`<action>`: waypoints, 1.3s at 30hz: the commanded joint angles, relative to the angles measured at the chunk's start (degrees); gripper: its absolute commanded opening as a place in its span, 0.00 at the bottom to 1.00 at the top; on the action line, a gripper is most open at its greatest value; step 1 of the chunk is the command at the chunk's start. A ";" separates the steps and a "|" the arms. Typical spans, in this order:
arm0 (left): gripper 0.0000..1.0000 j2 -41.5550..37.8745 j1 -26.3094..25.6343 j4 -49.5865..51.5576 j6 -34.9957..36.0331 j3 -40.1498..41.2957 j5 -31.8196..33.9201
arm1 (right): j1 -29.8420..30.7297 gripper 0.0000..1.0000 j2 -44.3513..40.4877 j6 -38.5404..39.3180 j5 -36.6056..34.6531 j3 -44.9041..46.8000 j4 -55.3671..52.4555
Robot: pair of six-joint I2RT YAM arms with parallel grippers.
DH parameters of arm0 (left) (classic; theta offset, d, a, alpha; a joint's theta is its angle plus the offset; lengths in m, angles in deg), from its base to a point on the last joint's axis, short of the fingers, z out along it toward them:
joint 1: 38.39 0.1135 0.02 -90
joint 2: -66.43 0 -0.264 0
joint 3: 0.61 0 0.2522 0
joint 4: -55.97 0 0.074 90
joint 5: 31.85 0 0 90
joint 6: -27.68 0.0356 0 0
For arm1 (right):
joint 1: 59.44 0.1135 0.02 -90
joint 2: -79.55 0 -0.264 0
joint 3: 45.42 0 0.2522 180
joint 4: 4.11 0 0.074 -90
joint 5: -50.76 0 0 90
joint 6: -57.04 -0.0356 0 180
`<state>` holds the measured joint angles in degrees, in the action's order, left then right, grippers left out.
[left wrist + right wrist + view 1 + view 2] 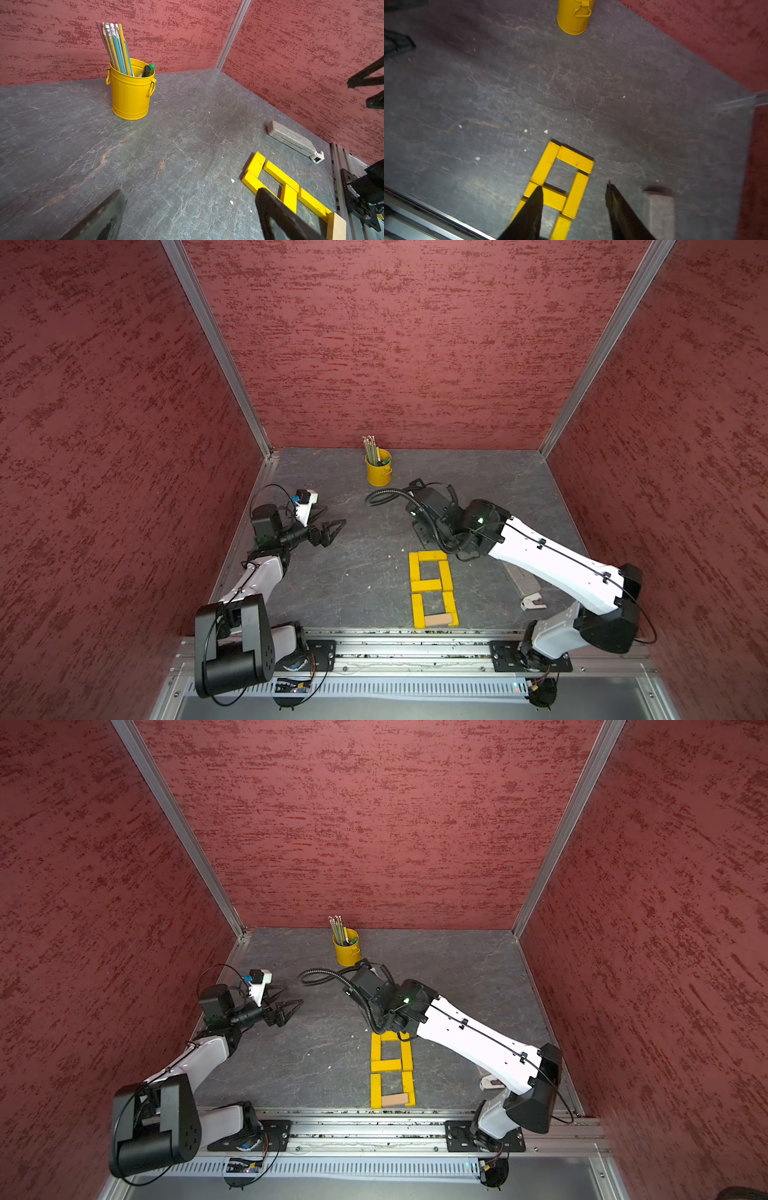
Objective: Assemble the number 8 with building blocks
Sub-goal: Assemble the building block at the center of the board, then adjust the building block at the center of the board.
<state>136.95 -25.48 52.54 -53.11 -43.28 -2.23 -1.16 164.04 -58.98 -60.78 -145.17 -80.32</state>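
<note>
The number 8 [425,585] is lying flat on the worktop [332,593], close to its front edge
Six yellow planks [416,570] are forming both loops, the tan plank [437,619] closing the near end; the right gripper [574,186] is hanging over the far loop, fingers spread and empty, while the left gripper [334,516] is sitting well apart, likewise spread

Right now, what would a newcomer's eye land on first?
The bright yellow number 8 lying flat near the front edge of the table, closed off by one tan plank at its near end. Next, the yellow pencil bucket by the back wall, and the right gripper open above the figure.
</note>
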 commanded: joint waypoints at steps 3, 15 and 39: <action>1.00 0.52 0.45 -3.31 -1.54 0.22 -1.13 | 3.80 0.46 -15.25 -33.56 13.84 29.04 4.60; 1.00 -2.29 0.28 -1.72 -1.67 0.51 -0.99 | 8.03 0.54 -16.26 -39.63 17.00 38.46 8.65; 1.00 -0.82 0.18 -2.52 -1.57 0.46 -1.23 | 7.99 0.54 -4.82 -38.96 13.27 38.04 8.91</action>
<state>135.77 -25.48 50.42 -54.97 -43.25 -3.08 6.73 158.36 -97.80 -44.91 -105.39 -71.30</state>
